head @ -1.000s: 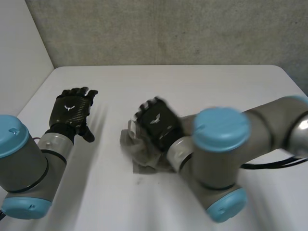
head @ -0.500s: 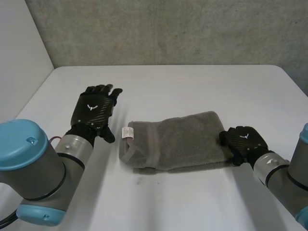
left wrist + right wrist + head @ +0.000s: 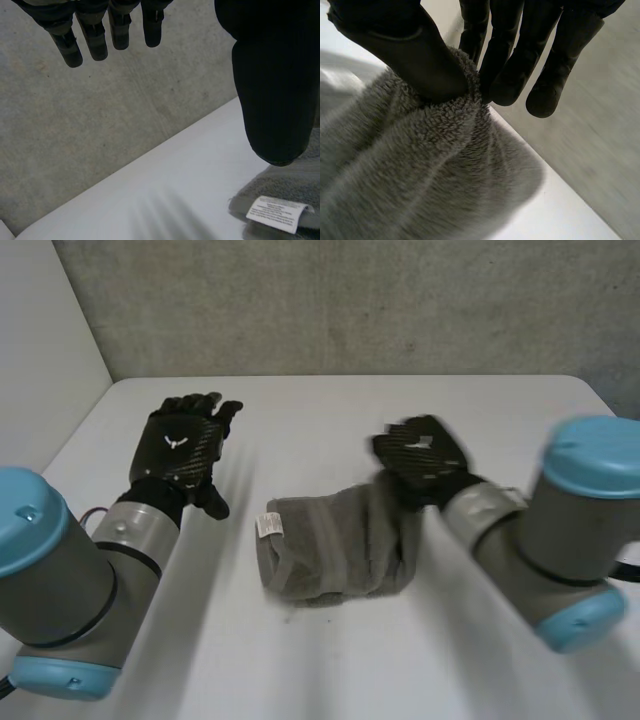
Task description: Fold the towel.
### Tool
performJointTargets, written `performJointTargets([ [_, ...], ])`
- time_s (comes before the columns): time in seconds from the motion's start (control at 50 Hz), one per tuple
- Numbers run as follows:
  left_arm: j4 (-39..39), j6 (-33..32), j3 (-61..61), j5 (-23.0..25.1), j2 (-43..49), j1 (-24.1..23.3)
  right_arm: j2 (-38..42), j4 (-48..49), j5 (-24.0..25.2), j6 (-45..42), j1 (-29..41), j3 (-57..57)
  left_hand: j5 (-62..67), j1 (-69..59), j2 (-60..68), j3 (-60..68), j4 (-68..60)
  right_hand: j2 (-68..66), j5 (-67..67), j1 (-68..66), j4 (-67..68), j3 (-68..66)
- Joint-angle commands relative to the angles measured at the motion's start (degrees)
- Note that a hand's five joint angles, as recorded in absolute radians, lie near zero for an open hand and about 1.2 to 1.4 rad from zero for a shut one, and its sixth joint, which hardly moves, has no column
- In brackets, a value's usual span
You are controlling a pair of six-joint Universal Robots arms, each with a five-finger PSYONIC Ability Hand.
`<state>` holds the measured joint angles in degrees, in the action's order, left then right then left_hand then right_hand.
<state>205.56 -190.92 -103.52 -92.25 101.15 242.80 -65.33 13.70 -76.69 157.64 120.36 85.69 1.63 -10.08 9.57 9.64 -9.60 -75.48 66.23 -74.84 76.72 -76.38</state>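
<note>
A grey towel (image 3: 335,545) lies folded in the middle of the white table (image 3: 330,660), a white label (image 3: 268,526) at its left end. My right hand (image 3: 420,455) pinches the towel's right edge between thumb and fingers and holds it lifted above the cloth. The right wrist view shows the thumb (image 3: 410,50) pressed into the towel (image 3: 420,170) against the fingers (image 3: 510,65). My left hand (image 3: 182,452) hovers left of the towel with straight fingers (image 3: 90,35), holding nothing. The label (image 3: 275,212) and a towel corner (image 3: 280,200) lie below its thumb.
A grey wall (image 3: 340,305) runs along the table's far edge, and a white wall (image 3: 40,360) stands at the left. My right arm (image 3: 540,530) reaches across the table's right side.
My right hand has shut on the towel's right edge and carried it up and to the left, bunching the towel shorter. My left hand has shifted slightly left.
</note>
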Motion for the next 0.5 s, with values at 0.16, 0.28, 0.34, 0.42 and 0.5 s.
performJointTargets([
  [0.16,-10.79,3.17,5.34,-0.13,-1.92,1.36,17.86,-18.01,-1.88,-11.21,18.42,-18.10,-1.59,0.04,0.48,0.41,-0.45,2.91,-3.66,2.28,-4.15,3.81],
  [0.28,-11.67,5.11,6.84,-0.13,-1.83,1.62,11.91,-17.40,-5.83,-4.47,17.72,-16.00,-1.59,0.04,0.48,0.41,-0.45,65.48,-66.23,64.84,-66.72,66.38],
  [0.34,-11.94,5.91,8.33,-0.21,-0.95,1.27,7.60,-16.17,-6.54,2.47,16.41,-13.80,-1.59,0.04,0.48,0.41,-0.45,65.48,-66.23,64.84,-66.72,66.38],
  [0.42,-12.63,7.39,10.61,-0.21,1.67,-0.13,3.63,-15.11,-6.72,7.95,12.80,-10.81,-1.25,-0.30,0.81,0.74,-0.78,65.48,-66.23,64.84,-66.72,66.38],
  [0.5,-13.87,9.68,12.72,-0.13,4.32,-2.07,0.47,-15.02,-6.80,12.42,7.89,-8.61,-0.75,-0.80,1.32,1.25,-1.29,65.48,-66.23,64.84,-66.72,66.38],
])
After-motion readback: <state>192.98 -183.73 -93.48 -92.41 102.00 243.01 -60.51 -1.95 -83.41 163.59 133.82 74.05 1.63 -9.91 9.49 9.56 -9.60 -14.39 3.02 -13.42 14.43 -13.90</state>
